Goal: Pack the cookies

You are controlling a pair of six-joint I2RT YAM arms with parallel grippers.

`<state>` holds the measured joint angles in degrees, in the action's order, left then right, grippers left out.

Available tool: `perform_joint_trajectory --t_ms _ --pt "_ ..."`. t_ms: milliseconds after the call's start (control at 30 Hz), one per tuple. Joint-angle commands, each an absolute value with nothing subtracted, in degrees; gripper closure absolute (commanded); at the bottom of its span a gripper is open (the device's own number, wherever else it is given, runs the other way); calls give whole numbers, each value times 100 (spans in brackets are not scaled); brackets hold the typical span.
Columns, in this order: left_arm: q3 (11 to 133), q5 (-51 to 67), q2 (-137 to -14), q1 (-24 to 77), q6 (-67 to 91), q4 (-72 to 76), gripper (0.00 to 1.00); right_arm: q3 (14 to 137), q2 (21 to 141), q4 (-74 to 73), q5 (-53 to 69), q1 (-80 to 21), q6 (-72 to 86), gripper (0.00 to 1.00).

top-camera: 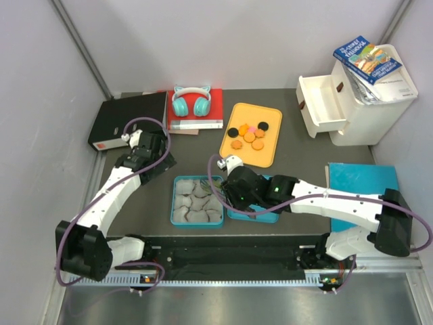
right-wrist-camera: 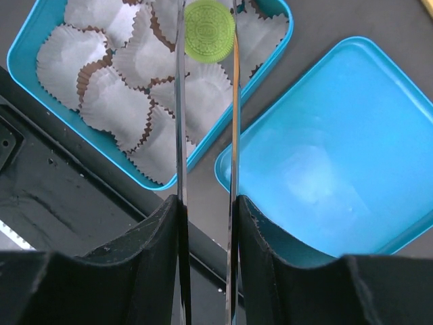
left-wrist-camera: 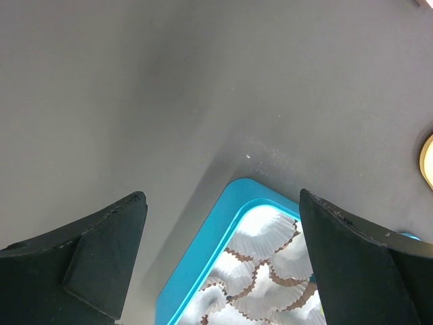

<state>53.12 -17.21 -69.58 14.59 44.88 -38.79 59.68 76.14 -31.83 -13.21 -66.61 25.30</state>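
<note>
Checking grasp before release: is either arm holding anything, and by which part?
Right fingers squeeze a pair of metal tongs, whose far ends hold the green cookie above the paper cups. Left fingers stand open, holding nothing.

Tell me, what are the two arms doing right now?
Left gripper open, empty, beside the blue tin of white paper cups. Right gripper shut on tongs that hold the round green cookie, over the cups. Nothing seen in the way.
</note>
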Motion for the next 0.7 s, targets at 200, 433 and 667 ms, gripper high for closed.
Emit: perform_joint_trajectory --t_ms 200,433,667 --pt "5089 -1486 -6935 1398 4500 -3727 1 6600 7998 -2698 -1028 -6741 2435 69" --pt "5027 -1380 -6908 1397 4456 -3621 1 6838 8270 -2768 -1177 -6741 2347 68" --pt "4975 -1389 -6917 1389 4386 -3568 2 6996 8429 -2856 -1424 -6741 2268 63"
